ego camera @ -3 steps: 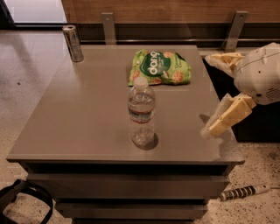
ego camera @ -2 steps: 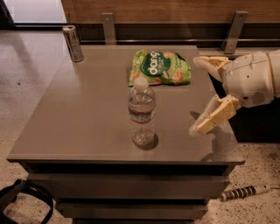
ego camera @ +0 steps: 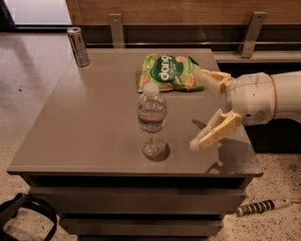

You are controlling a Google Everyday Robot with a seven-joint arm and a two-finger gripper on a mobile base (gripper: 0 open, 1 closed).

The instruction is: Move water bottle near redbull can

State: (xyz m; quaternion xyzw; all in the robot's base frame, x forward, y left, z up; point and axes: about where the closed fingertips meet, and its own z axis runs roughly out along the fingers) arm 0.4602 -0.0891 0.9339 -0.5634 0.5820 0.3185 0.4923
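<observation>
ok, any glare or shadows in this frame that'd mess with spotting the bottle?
Camera view: blown-out bright patch top left, beyond the redbull can; the water bottle casts only a small dark shadow at its base; the open tool, right of the bottle, throws a faint shadow on the table.

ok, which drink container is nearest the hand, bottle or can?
The water bottle: it stands front-centre on the table, just left of the open hand in this view. The redbull can sits far off at the back-left corner.
</observation>
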